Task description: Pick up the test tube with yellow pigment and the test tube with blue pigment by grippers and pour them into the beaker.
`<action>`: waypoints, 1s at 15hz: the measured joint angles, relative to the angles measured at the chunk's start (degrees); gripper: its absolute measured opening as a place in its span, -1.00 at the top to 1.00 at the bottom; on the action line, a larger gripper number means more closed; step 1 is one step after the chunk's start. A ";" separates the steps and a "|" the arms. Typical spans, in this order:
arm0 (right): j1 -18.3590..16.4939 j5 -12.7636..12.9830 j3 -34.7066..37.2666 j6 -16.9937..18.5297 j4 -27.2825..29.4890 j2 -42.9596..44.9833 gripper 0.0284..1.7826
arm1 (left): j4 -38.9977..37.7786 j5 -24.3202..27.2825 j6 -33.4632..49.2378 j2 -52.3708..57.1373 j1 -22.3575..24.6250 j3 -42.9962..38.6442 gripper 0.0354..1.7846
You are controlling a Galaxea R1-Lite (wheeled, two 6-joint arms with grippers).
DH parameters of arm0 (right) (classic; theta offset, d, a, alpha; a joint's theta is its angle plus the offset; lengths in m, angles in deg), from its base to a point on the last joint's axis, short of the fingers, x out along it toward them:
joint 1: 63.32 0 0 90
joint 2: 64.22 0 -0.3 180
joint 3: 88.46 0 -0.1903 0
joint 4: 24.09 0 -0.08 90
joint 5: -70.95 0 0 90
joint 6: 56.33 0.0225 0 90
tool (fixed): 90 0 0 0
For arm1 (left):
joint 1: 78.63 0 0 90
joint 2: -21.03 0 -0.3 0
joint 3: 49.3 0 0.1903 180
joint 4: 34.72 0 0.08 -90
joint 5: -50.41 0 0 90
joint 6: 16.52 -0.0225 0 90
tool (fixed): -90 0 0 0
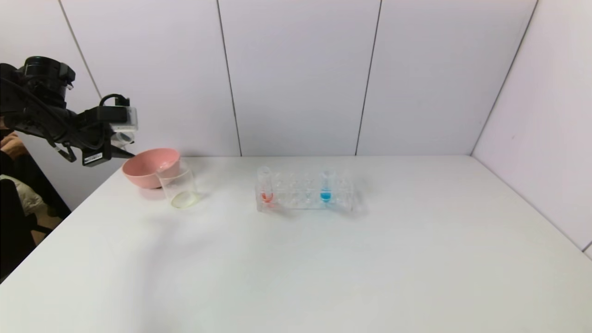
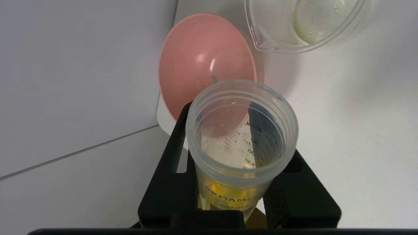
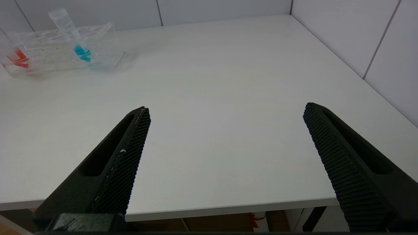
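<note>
My left gripper (image 1: 121, 147) hangs at the table's far left, just left of the pink bowl, and is shut on the test tube with yellow pigment (image 2: 228, 192). The tube's open mouth (image 2: 241, 130) faces out over the bowl, and yellow liquid shows low in it between the black fingers (image 2: 169, 182). The beaker (image 1: 180, 187) stands in front of the bowl with a thin pale-yellow layer at its bottom. The test tube with blue pigment (image 1: 326, 185) stands upright in the clear rack (image 1: 305, 196). My right gripper (image 3: 227, 108) is open with nothing between its fingers, near the table's front edge.
The pink bowl (image 1: 150, 166) sits at the back left, touching the beaker (image 2: 303, 23). A red-orange-tipped tube (image 1: 266, 187) stands at the rack's left end. White walls close the back and right. The blue tube (image 3: 73, 36) and rack (image 3: 62, 55) lie far from the right gripper.
</note>
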 joint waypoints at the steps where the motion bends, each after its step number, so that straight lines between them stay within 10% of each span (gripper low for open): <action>1: 0.00 0.00 0.00 0.00 0.00 0.00 -0.92 | -0.11 -0.26 -0.99 -0.27 -0.24 0.26 0.42; 15: 0.00 0.02 0.00 0.00 -0.02 0.00 -0.92 | 0.30 -8.47 -5.40 -2.15 -4.68 1.00 0.42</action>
